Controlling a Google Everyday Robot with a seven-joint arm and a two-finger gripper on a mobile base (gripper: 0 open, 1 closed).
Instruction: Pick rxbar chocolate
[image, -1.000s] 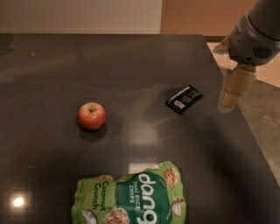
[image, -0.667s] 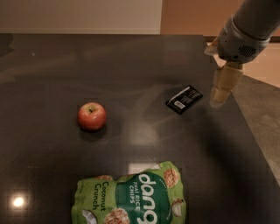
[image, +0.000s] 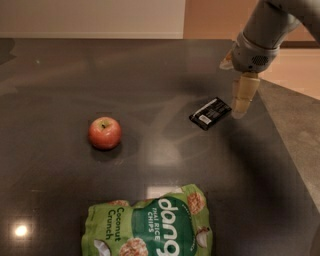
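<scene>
The rxbar chocolate (image: 210, 113) is a small flat black bar with a white label patch. It lies on the dark table (image: 150, 70) right of centre. My gripper (image: 240, 111) hangs from the grey arm at the upper right, pointing down. Its cream fingertips sit just right of the bar's right end, close to it. The gripper holds nothing that I can see.
A red apple (image: 105, 133) sits left of centre. A large green chips bag (image: 150, 227) lies at the front. The table's right edge (image: 285, 135) runs diagonally past the gripper, with a grey floor beyond.
The gripper has moved left and slightly toward the bar, from beside the table's right edge to just next to the bar's right end. The bar, apple and bag have not moved.
</scene>
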